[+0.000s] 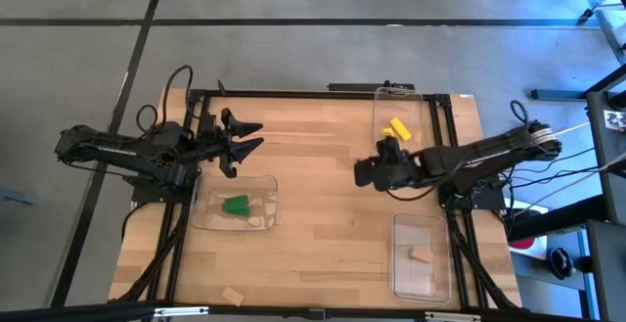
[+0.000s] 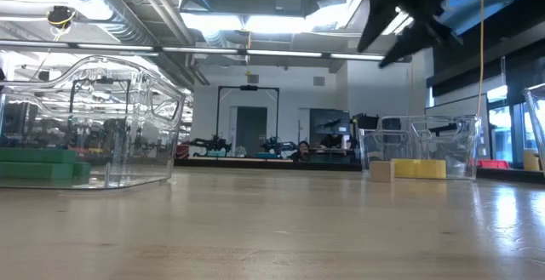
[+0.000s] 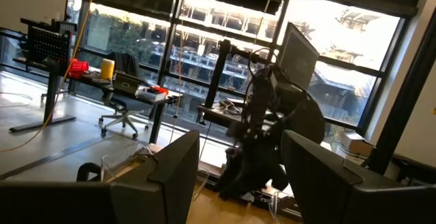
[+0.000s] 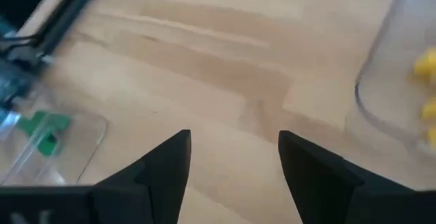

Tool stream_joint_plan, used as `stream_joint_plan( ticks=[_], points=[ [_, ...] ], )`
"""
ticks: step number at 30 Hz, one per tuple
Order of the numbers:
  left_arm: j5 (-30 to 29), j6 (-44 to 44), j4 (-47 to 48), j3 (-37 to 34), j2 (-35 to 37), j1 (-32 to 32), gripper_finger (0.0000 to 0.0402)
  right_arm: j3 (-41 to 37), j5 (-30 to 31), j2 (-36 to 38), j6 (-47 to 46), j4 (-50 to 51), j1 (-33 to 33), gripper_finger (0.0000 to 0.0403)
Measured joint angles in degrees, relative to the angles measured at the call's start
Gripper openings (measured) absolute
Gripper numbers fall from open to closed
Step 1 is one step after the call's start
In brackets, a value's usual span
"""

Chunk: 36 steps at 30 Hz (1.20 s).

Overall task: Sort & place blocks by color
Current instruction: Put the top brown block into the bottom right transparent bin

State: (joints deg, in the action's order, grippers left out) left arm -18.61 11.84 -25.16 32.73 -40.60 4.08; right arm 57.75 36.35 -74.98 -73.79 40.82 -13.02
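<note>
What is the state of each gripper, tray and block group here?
Left gripper: open, empty, raised.
Right gripper: open, empty, above bare table.
Green blocks: inside the left tray.
Yellow blocks: inside the far tray.
Tan block: inside the near right tray.
Loose tan block: on the table, unsorted.

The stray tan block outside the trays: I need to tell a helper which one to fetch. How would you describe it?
Start at the wooden table seen from above and go to its near edge on the left arm's side, below the tray holding the green blocks. The stray tan block lies there on bare wood; the other tan block sits inside a tray.
</note>
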Motion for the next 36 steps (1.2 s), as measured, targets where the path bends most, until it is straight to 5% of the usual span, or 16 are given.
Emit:
stream_joint_plan(
  ticks=[8,29,36],
  points=[
    [0.0,0.0,0.0,0.0,0.0,0.0,0.02,-1.8,-6.9,-5.2,-8.7,0.5,0.0,0.0224],
    [0.0,0.0,-1.4,0.0,0.1,0.0,0.02,-1.8,-4.7,-22.3,-38.5,3.9,3.2,0.0224],
    [0.0,0.0,-2.9,0.0,0.2,0.0,0.02,-1.8,-4.2,-26.1,-41.9,1.7,4.5,0.0224]
  ],
)
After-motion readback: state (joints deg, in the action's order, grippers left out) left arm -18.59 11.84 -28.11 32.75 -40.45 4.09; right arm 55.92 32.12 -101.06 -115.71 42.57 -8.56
